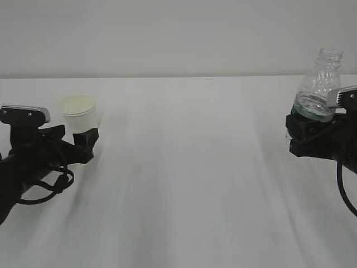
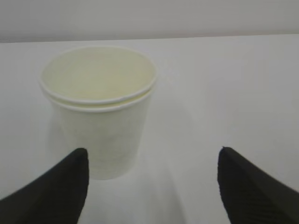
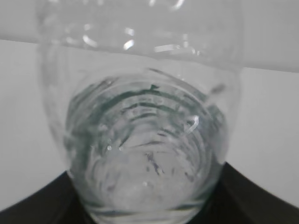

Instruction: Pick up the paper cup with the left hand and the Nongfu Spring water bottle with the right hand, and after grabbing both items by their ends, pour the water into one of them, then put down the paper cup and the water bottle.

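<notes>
Cup (image 1: 80, 112) sits upright on the white table (image 1: 189, 167) at about 9 o'clock in the exterior view, rim up, cream inside showing. In the left wrist view it looks like two rims stacked, one just above the other. Left hand (image 1: 75, 137) is low on the table just in front of the cup, fingers (image 2: 56, 186) spread wide; cup base stands close beside the left finger, far from the right one, contact unclear. Not gripped.

Nongfu Spring water bottle (image 1: 318, 89) is at 3 o'clock, off the table, neck tilted slightly right, no cap. Right hand (image 1: 304, 131) pinches its lower part, water visible just above the jaws. Right wrist view shows the bottle body filling the frame between both dark fingers (image 3: 42, 200), clear water (image 3: 145, 154) inside.
</notes>
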Controlling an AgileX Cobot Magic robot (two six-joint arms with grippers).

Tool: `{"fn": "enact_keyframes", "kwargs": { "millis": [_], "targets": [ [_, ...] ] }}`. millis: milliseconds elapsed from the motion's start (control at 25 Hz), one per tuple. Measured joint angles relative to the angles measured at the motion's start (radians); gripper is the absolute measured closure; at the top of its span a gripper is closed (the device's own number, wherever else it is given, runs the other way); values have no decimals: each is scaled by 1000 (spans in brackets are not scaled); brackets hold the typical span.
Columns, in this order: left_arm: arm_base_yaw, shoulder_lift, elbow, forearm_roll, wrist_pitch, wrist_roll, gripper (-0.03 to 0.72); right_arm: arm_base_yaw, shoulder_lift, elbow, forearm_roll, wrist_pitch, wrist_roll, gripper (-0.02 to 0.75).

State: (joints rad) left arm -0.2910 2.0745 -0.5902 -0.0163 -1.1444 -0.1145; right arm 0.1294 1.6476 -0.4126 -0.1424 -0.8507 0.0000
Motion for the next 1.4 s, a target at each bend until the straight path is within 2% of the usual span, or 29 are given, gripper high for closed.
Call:
{"fn": "enact_keyframes", "kwargs": {
  "millis": [920, 1400],
  "targets": [
    [30, 176, -215, -65, 0, 0, 59, 0, 0, 0, -10, -4, 0, 310],
    [61, 218, -265, -89, 0, 0, 68, 0, 0, 0, -17, -21, 0, 310]
  ]
}}
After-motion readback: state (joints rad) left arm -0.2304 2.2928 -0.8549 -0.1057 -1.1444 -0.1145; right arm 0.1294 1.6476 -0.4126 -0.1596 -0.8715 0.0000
